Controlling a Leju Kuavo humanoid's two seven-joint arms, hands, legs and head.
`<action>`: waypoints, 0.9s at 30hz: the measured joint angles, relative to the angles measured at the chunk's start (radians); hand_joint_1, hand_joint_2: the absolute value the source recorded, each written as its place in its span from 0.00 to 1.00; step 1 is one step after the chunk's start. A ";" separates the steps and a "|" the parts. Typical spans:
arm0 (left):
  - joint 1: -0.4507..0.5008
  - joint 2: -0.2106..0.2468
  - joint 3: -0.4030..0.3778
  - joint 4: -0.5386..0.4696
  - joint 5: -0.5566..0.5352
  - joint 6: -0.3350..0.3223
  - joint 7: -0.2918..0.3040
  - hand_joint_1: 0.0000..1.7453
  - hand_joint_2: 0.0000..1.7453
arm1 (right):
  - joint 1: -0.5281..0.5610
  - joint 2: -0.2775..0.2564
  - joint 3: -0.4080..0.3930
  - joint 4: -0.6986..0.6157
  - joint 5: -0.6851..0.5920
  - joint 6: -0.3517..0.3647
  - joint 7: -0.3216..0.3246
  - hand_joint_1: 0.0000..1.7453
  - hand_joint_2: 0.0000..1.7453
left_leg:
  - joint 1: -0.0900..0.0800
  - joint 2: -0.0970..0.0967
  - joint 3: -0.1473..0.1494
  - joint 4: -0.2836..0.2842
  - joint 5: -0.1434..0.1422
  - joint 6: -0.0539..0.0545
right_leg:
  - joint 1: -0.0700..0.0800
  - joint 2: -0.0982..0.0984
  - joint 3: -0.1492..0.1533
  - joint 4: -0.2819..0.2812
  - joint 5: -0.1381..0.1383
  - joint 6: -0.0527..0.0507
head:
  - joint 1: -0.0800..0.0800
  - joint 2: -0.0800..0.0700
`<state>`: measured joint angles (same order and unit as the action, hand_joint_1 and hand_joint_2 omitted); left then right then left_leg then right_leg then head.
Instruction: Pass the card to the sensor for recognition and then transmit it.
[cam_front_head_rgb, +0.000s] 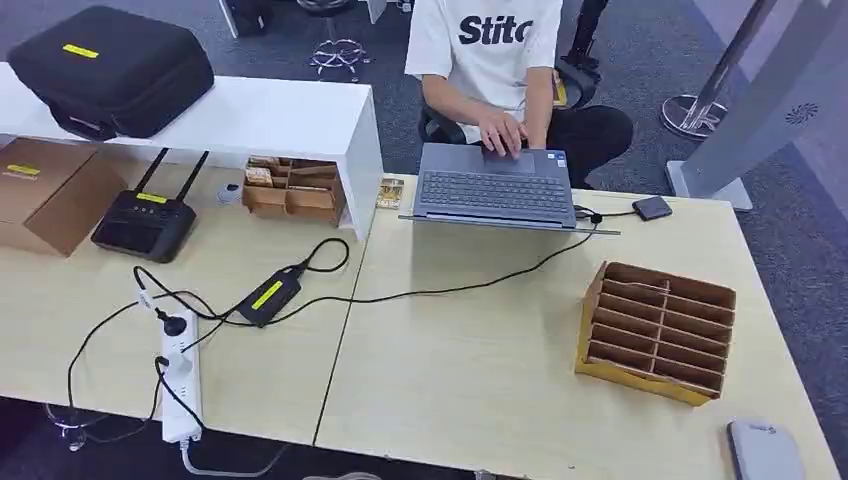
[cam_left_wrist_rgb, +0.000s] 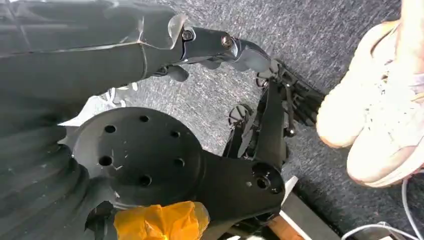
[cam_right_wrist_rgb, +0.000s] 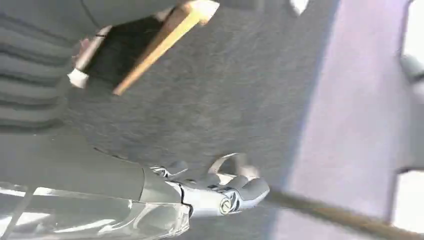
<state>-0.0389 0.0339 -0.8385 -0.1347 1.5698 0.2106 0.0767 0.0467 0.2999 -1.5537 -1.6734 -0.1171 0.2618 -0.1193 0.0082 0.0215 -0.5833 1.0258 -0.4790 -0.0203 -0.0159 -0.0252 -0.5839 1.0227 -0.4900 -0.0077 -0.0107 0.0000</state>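
Two pale wooden tabletops (cam_front_head_rgb: 470, 370) stood joined at a seam. On the left, one white shelf (cam_front_head_rgb: 250, 115) carried one black case (cam_front_head_rgb: 110, 70). Below it lay one cardboard box (cam_front_head_rgb: 50, 195) and one black box with two antennas (cam_front_head_rgb: 145, 220). Nearer were one white power strip (cam_front_head_rgb: 180, 385) and one black power brick with a yellow label (cam_front_head_rgb: 270, 295). There were two cardboard organisers. The small one (cam_front_head_rgb: 295, 188) sat under the shelf, and the large slotted one (cam_front_head_rgb: 655, 330) sat far to the right. One small yellowish card (cam_front_head_rgb: 390, 192) lay flat on the tabletop, just beside the shelf's right leg and left of the one open laptop (cam_front_head_rgb: 495, 190). Its long axis seemed to run from the near edge toward the far edge, though it was too small to tell which end was which. One person in a white shirt (cam_front_head_rgb: 490, 50) sat behind the laptop with a hand on it. To the right were one small dark device (cam_front_head_rgb: 652, 207) and, at the near corner, one grey rounded device (cam_front_head_rgb: 765, 450). The floor was grey carpet (cam_front_head_rgb: 800, 250). The left hand (cam_left_wrist_rgb: 220, 45) and right hand (cam_right_wrist_rgb: 235, 192) hung over the carpet; whether their fingers were released or clenched could not be told.
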 joint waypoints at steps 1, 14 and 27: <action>0.000 -0.001 0.000 0.000 0.000 0.001 -0.002 0.00 1.00 | 0.009 0.001 0.000 -0.070 -0.014 0.039 0.028 0.00 0.00 | 0.000 0.000 0.000 0.000 0.000 0.000 | 0.000 0.000 0.000 0.000 0.000 0.000 | 0.000 0.000; -0.011 -0.067 0.074 0.002 0.000 0.033 -0.074 0.00 1.00 | 0.058 -0.005 0.513 -0.520 -0.045 -0.682 -0.494 0.00 1.00 | 0.002 0.002 0.002 0.000 -0.001 0.002 | 0.002 0.000 0.006 0.000 -0.001 0.000 | 0.001 0.000; -0.004 -0.073 0.094 0.004 -0.003 0.000 -0.060 0.00 1.00 | -0.057 -0.167 1.154 -0.538 0.753 -0.227 -0.329 0.00 1.00 | 0.003 0.002 -0.001 0.000 0.003 0.000 | 0.003 0.003 0.003 0.001 0.002 -0.001 | 0.000 0.000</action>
<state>-0.0425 -0.0389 -0.7443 -0.1305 1.5667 0.2105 0.0164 -0.0101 0.1329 -0.4002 -2.2116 0.6355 0.0351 -0.4485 0.0110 0.0236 -0.5840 1.0254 -0.4759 -0.0208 -0.0128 -0.0225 -0.5814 1.0235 -0.4877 -0.0083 -0.0111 0.0000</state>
